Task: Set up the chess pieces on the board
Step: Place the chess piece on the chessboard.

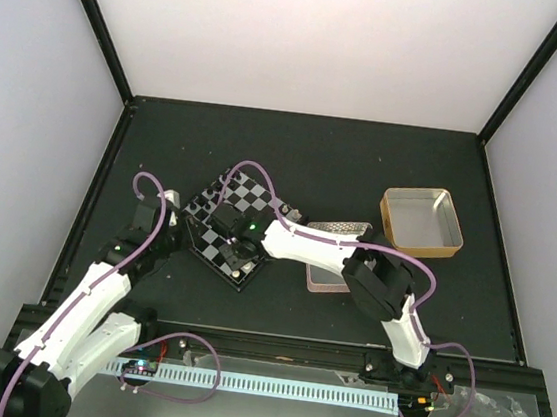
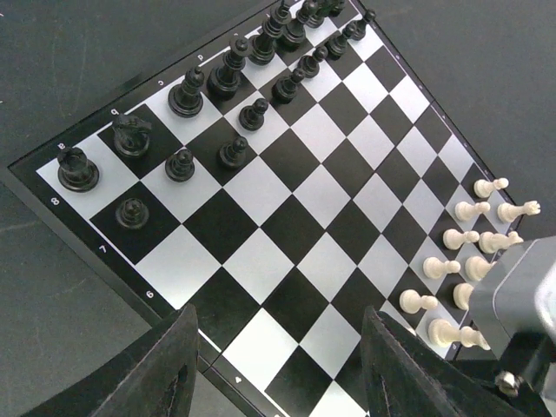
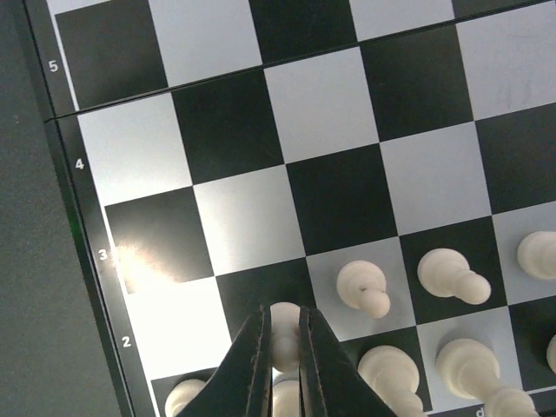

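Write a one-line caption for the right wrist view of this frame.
Right gripper pinches a cream-white pawn at a dark square in the board's second row, beside two neighbouring white pawns.

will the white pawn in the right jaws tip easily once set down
Likely: the pawn looks tiny and light, so a nudge could topple it. Its rounded body would probably roll. Neighbouring pawns stand close, so a fall may knock them.

This looks like a robotics lab cell. Plain white panels (image 1: 319,32) in black framing posts (image 1: 94,16) box in the dark bench (image 1: 166,135). At the bench's near edge, a left arm (image 1: 80,312) and right arm (image 1: 397,318) are bolted beside a slotted cable duct (image 1: 268,386) (purple leads (image 1: 188,339) looping about).
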Controlling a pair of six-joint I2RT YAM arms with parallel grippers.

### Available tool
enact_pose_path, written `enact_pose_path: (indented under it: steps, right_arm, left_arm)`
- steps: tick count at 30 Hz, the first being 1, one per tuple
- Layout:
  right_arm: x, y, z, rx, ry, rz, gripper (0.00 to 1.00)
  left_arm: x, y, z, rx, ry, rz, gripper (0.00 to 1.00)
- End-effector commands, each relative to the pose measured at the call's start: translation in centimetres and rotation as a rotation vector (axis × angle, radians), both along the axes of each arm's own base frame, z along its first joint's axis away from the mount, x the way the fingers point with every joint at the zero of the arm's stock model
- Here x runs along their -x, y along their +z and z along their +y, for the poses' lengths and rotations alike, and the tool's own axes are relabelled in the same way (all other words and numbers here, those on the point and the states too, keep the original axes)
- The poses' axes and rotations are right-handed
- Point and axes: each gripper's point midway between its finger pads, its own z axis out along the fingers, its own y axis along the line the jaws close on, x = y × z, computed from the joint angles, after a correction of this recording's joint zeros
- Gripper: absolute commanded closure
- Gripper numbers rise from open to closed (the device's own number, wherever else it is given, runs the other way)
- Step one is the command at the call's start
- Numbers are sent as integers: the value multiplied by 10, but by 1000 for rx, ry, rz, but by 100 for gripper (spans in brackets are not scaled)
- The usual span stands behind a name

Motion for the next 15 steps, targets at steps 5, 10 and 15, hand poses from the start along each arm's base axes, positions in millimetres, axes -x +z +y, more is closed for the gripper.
enact_pose_path:
  steps: [5, 10, 15]
  right_arm:
    - [-2, -11, 4, 7, 0, 32, 93]
    - [-1, -16, 3, 21, 1, 39, 91]
    - [-2, -12, 2, 18, -2, 33, 83]
  left_arm:
    - [-2, 6, 2, 18, 20, -23, 47]
    - [-2, 5, 1, 19, 18, -22, 47]
    - [-2, 6, 1, 22, 14, -22, 47]
